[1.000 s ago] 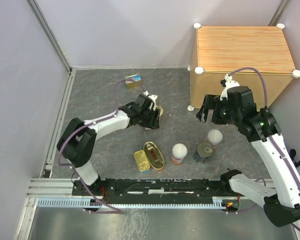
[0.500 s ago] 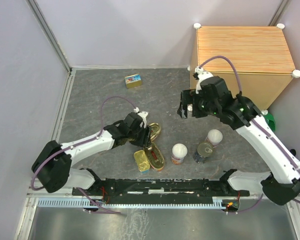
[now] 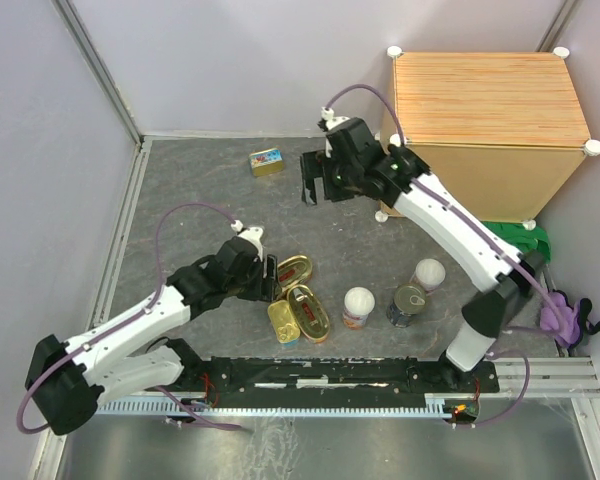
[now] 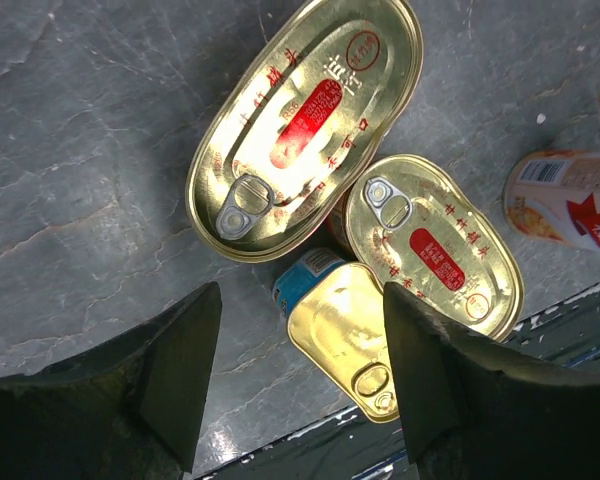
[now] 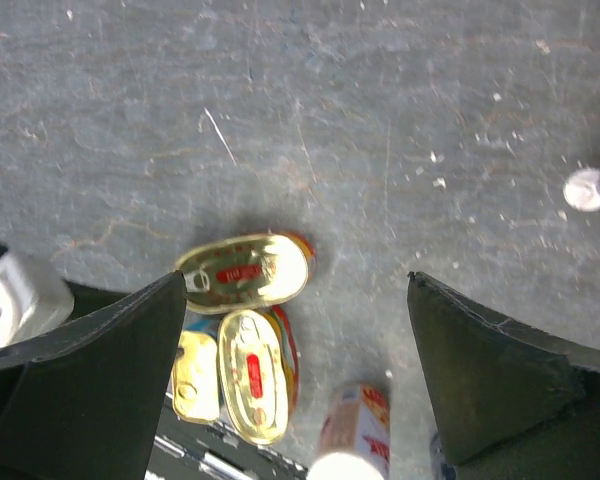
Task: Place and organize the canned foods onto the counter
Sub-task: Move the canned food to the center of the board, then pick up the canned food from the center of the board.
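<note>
left end effector (image 4: 301, 300) open, seemingly empty

The light-wood counter (image 3: 490, 100) stands at the far right. Near the middle, two oval gold tins (image 3: 294, 269) with red labels and a rectangular gold tin (image 3: 283, 322) lie flat, huddled together. Just right of them stand two white-lidded cans (image 3: 359, 307) and a dark blue can (image 3: 407, 305). A small boxy tin (image 3: 266, 161) lies alone, near the back wall.

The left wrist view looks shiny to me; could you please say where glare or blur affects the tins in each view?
Left wrist: strong glare on the large oval tin and the rectangular tin, labels legible. Right wrist: that oval tin looks soft, its lid washed out. Top external: even light, sharp, only faint shadows.
</note>
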`<state>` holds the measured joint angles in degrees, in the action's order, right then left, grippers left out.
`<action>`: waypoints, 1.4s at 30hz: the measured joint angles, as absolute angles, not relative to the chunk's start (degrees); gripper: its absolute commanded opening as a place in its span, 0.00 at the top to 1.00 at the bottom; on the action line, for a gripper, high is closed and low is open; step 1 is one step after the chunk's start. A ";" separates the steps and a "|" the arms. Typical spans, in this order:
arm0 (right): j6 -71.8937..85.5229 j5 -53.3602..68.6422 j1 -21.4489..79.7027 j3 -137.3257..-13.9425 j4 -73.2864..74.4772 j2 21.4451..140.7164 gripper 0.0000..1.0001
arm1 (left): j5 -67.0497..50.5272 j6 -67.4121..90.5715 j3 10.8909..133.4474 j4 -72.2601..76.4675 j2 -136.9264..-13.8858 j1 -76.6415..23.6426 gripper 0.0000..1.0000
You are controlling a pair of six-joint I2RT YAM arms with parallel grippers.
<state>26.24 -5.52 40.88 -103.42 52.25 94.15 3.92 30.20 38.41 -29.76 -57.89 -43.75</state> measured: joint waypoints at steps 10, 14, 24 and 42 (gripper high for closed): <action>25.56 -3.97 40.88 -113.23 49.76 106.80 0.01 | 14.06 33.30 47.20 -32.36 -54.74 -43.75 0.16; 25.65 -3.88 40.88 -110.50 48.84 105.58 0.01 | 20.25 34.33 53.08 -30.68 -58.39 -43.09 0.15; 26.94 -3.92 42.44 -90.37 46.92 87.37 0.01 | 19.64 41.23 63.40 -23.29 -78.76 -29.26 0.14; 26.59 -4.95 44.71 -73.89 49.10 68.05 0.01 | 14.50 71.00 76.90 -10.07 -104.90 -18.33 0.11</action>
<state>26.59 -4.95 44.71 -73.89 49.10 68.05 14.50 71.00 76.90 -10.07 -104.90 -18.33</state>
